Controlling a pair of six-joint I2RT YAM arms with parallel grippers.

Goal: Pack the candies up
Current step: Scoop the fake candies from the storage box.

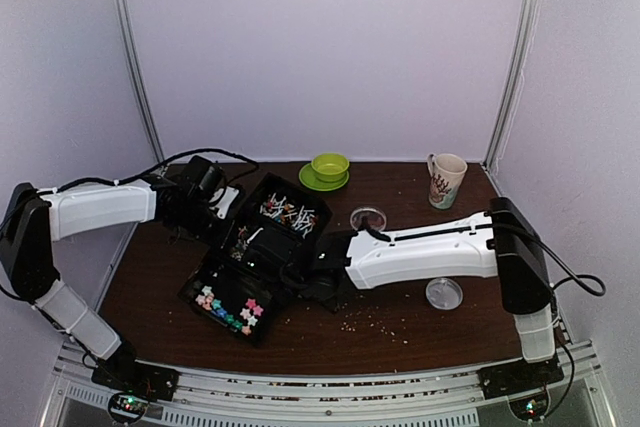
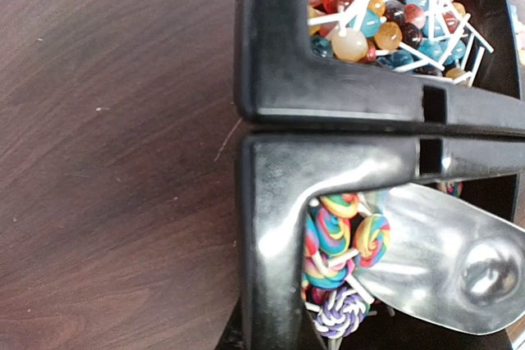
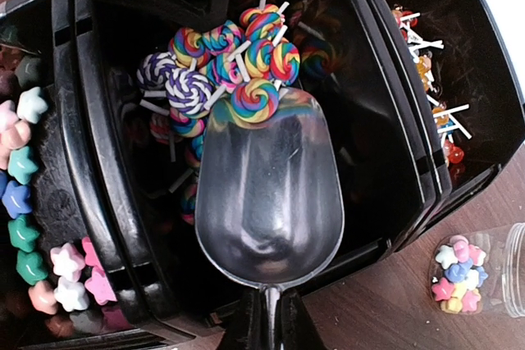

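Nearest to my right wrist camera is the metal scoop (image 3: 269, 202). Its handle is clenched in the right jaws at the bottom edge of that view. Its bowl reaches into the middle bin (image 3: 107, 186) of a black three-part tray, and its lip touches a heap of rainbow swirl lollipops (image 3: 238, 63), one of them resting on the rim.

The candies (image 3: 20, 202) I'm after are the rainbow swirl lollipops. There are also small pastel stars in pink, blue, green and white. They lie in the bin just left of the scoop's, which in the overhead view is the compartment nearest the arm bases. A few more stars sit in a clear jar (image 3: 509, 268) standing on the worktop (image 2: 115, 161) just beside the tray's far-right corner.

The third bin holds round lollipops (image 2: 385, 14) on white sticks.

From the overhead camera I see the left arm reaching to the tray's left side. Its jaws are closed, but I cannot tell whether they pinch the tray wall.

Pale crumbs (image 1: 370, 322) dot the worktop in front of the tray.
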